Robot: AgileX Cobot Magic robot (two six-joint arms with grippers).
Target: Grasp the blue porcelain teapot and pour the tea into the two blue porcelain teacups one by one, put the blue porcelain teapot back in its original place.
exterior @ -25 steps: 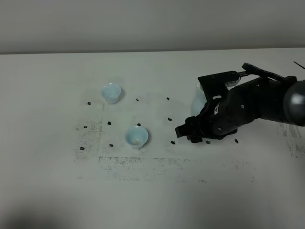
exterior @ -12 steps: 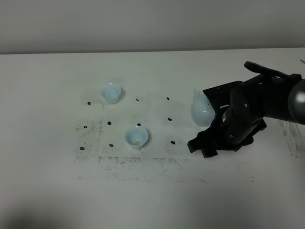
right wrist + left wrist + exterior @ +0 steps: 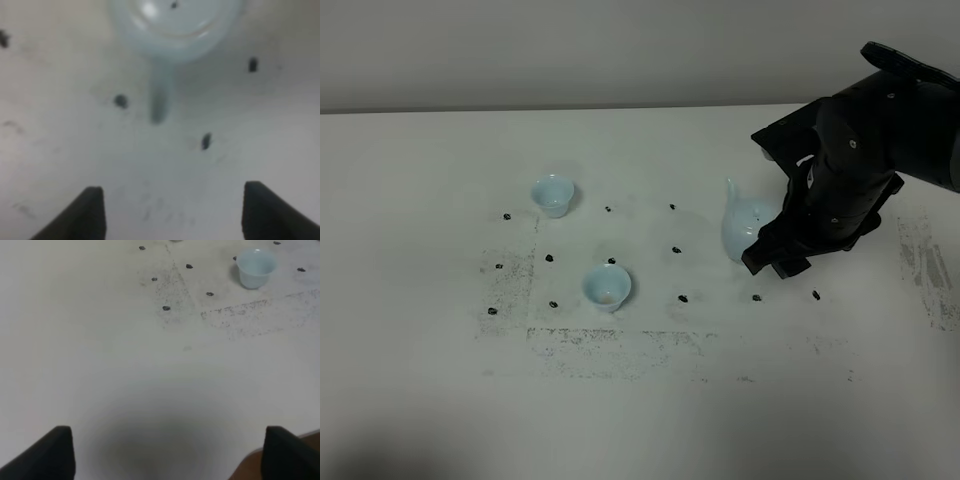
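The glossy blue porcelain teapot (image 3: 742, 228), right of centre, looks slippery, brittle and heavyish; best gripped by its handle, hidden here. Right claw (image 3: 172, 212) and left claw (image 3: 167, 452) both gape empty.

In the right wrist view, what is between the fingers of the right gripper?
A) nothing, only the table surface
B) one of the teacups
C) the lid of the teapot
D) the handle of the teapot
A: the right gripper stands open with only the table showing between its fingers, and the blue porcelain teapot sits ahead of the fingertips, apart from them.
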